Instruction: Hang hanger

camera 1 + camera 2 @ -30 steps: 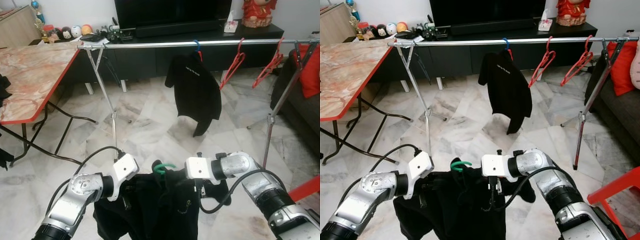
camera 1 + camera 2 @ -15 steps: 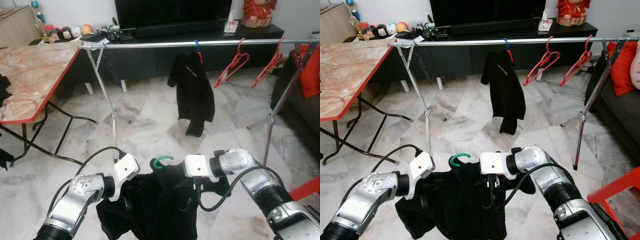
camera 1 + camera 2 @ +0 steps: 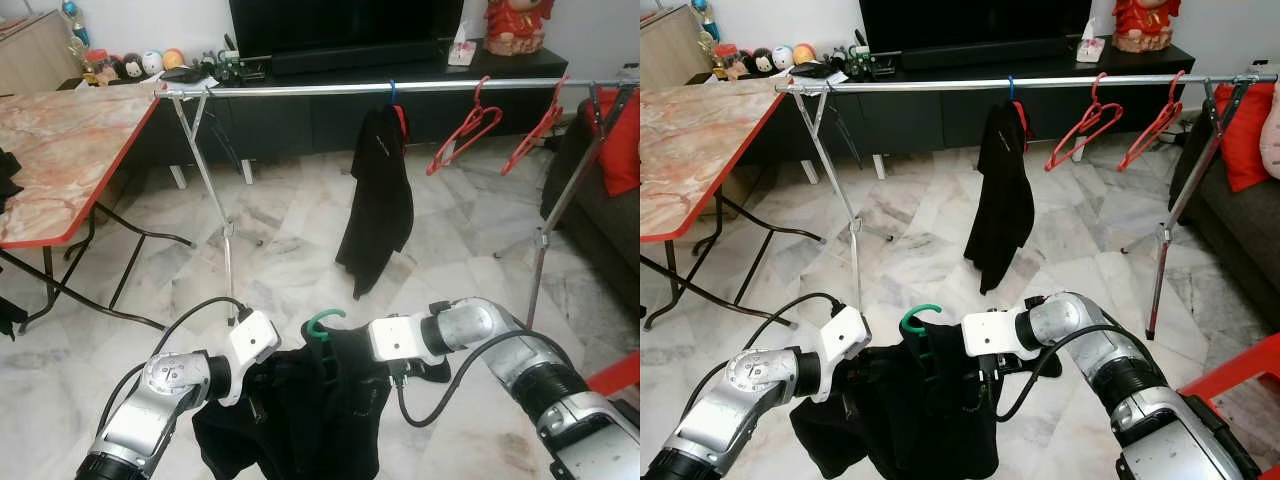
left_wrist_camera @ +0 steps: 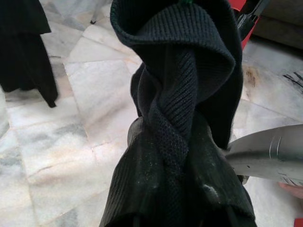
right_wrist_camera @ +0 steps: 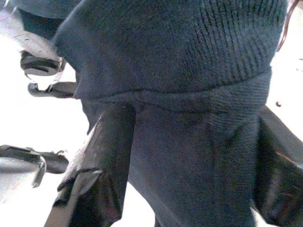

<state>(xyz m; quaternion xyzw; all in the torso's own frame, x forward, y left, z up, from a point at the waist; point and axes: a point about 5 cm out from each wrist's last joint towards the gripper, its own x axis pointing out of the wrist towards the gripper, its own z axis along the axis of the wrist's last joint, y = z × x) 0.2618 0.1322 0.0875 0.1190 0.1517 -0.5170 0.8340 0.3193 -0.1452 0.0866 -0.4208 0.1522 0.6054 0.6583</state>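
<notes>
I held the black knitted garment point(image 3: 300, 410) low in front of the robot, between the two arms, above the pale marble floor point(image 3: 290, 250). The green plastic hanger hook point(image 3: 322, 323) stood up out of the garment's collar, well below the long silver metal rail point(image 3: 300, 89) of the clothes rack. The left gripper point(image 3: 262, 385) was pushed into the left shoulder of the garment, and its two black fingers were closed on the cloth between them. The right gripper point(image 5: 170, 189) was at the right shoulder, and in the right wrist view its two black fingers point(image 5: 102, 175) were pressed on the knitted cloth from both sides, so it was pinching the garment. In the left wrist view the cloth hung twisted in thick folds. On the rail another black shirt point(image 3: 378, 195) hung on a blue hanger hook point(image 3: 393, 92), and further right two bare red plastic hangers point(image 3: 462, 128) hung tilted. A marble-patterned table with a red edge point(image 3: 70, 150) stood on the left, and a black low TV cabinet point(image 3: 400, 75) was behind the rack.
</notes>
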